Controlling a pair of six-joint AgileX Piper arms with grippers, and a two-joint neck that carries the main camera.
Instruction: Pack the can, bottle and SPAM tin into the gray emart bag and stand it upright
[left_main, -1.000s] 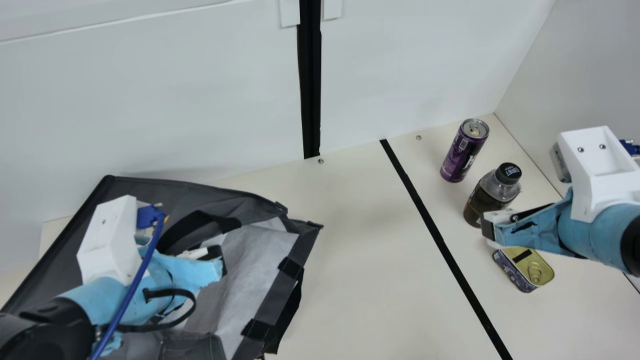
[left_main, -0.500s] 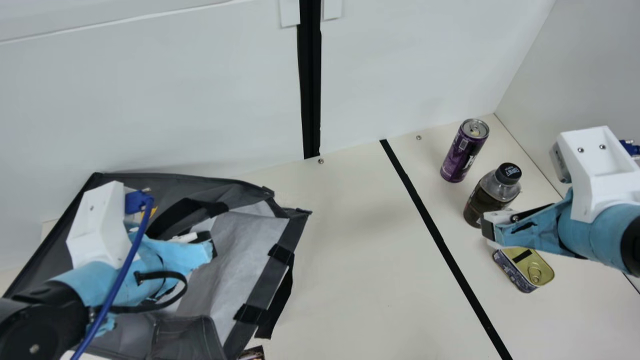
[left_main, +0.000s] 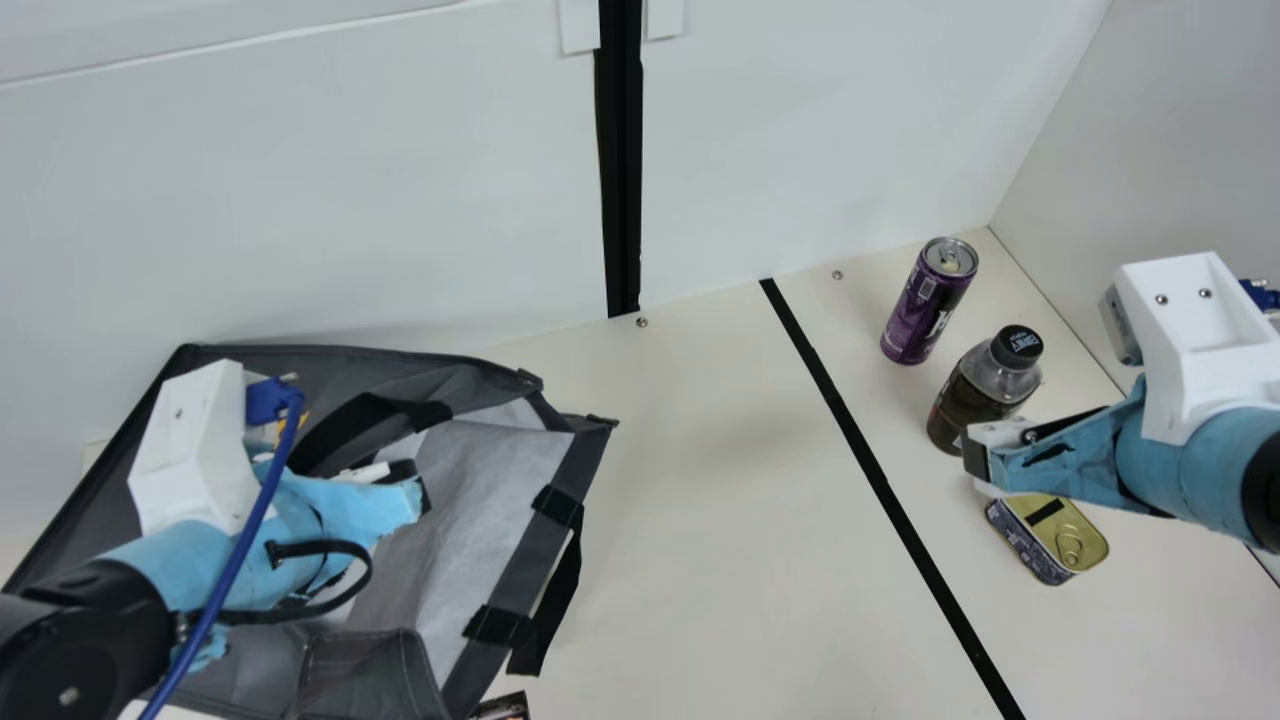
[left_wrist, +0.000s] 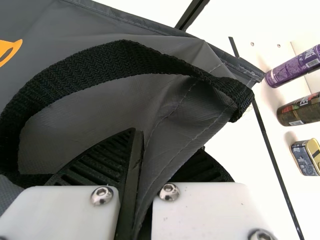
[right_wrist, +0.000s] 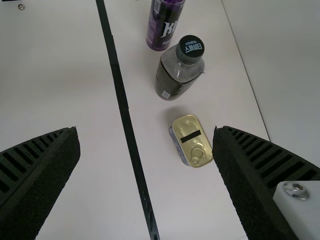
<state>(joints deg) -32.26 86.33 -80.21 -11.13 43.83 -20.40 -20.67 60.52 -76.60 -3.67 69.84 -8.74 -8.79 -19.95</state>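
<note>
1. L gripper (left_wrist: 167, 140), near L part of tabletop (left_main: 700, 500): fingers pinched on a fold of the gray emart bag (left_main: 535, 540). Arm + bag have both slid a bit L and toward the far edge since a sec ago; most of it came first, only a hair just now.
2. So, for the task: bag's prob. still being set or opened, nothing to load yet I'd guess. It's slumped, not upright; pale lining shows on its R side.
3. Small dark printed thing (left_main: 503, 706) by the bag's near R corner, more of it showing now than at first. Can't tell what it is.
4. R gripper (right_wrist: 146, 129), over tabletop's R side: fingers wide apart, nothing btwn them, arm hasn't budged.
5. SPAM tin (left_main: 1055, 545): lying flat, nearest of the 3 goods, R part of tabletop.
6. Bottle (left_main: 975, 400): upright, just beyond tin, twd R edge.
7. Can (left_main: 930, 300): upright, farthest, nr far R corner.
8. In the way: black handle (left_wrist: 120, 57) loops by the L fingers, might snag goods; soft cloth could fold shut if let go. Bottle + can stand close, so R fingers need care w/ knocks.
</note>
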